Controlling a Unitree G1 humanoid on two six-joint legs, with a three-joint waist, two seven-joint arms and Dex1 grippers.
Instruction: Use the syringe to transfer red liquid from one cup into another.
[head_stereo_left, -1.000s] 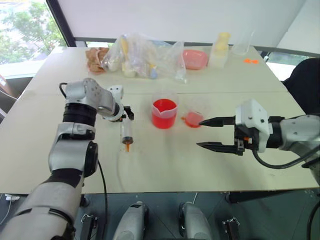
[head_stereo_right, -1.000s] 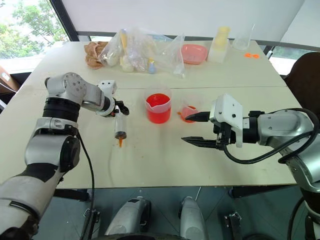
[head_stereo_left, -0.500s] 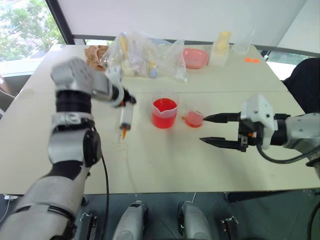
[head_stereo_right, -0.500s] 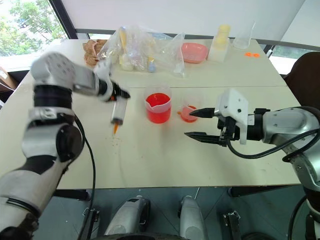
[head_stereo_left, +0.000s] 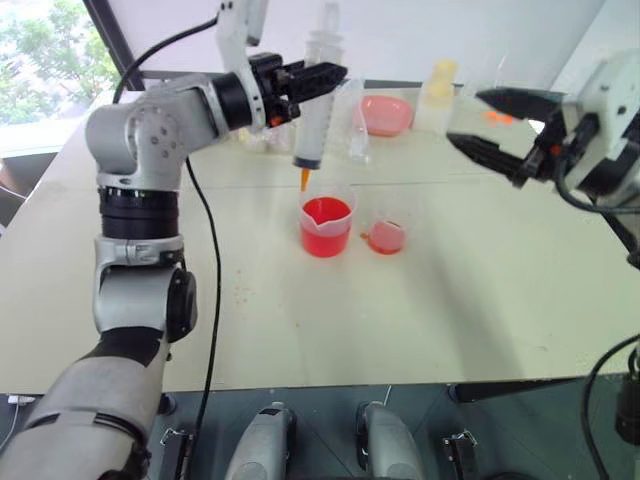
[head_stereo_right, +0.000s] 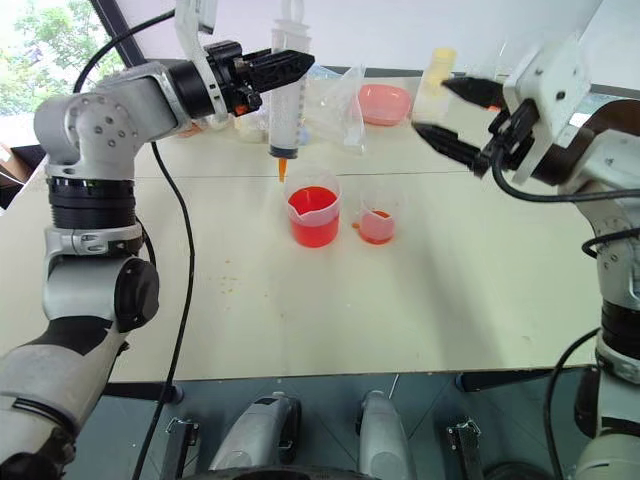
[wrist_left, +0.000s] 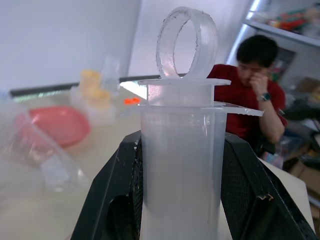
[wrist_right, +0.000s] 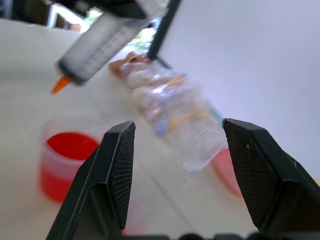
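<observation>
Where the eye views look down, the left gripper (head_stereo_left: 318, 74) clamps the syringe (head_stereo_left: 314, 120) upright above the beaker (head_stereo_left: 327, 226); the plunger top is cropped. The right gripper (head_stereo_right: 452, 113) gapes, empty. Right wrist view: beaker blurred, cup (head_stereo_left: 387, 236) hidden.

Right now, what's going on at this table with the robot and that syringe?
The left end effector is shut on the syringe, holding it upright with its orange tip pointing down, in the air above the table. Below stand the beaker of red liquid and the smaller cup, which has a little red in it. The right end effector is raised, open and empty.
</observation>
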